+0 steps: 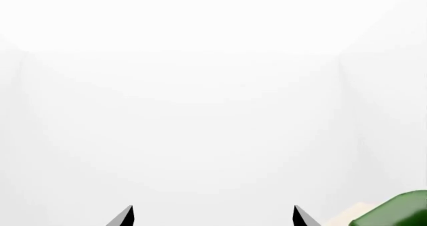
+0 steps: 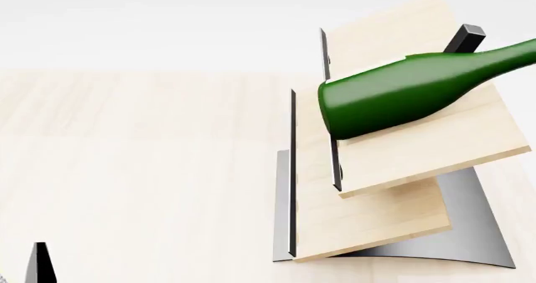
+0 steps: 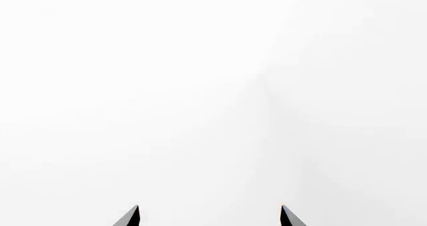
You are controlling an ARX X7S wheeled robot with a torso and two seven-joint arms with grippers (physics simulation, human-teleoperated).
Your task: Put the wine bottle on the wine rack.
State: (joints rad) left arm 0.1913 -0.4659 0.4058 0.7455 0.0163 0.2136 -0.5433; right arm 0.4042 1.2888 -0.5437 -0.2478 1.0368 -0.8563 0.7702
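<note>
Pale wooden tabletop (image 2: pixel 142 170), white walls beyond

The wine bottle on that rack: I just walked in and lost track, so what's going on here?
The wine bottle lies on its side across an upper board of the wine rack, which stands on a pale wooden table. Neither gripper holds it. The left gripper and the right gripper are both open, facing blank white background.
</note>
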